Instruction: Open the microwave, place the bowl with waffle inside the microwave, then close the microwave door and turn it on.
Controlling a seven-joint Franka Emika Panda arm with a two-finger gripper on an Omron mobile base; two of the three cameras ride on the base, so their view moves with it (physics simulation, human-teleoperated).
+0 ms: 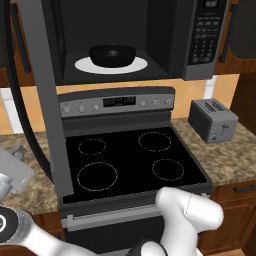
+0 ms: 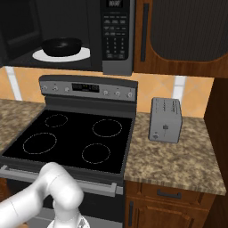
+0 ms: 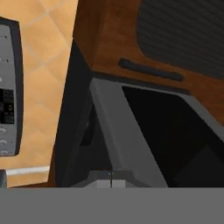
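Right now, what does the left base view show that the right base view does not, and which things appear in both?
Left base view alone: the open microwave door, swung out at the left, edge-on. Both: the wooden cabinet beside the microwave, the drawer below the counter, the black bowl on the white plate inside the microwave, the stove and the toaster.

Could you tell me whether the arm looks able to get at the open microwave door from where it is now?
Probably yes. The door hangs wide open on the left over the stove, with nothing in front of its frame. The hand view shows the frame close ahead.
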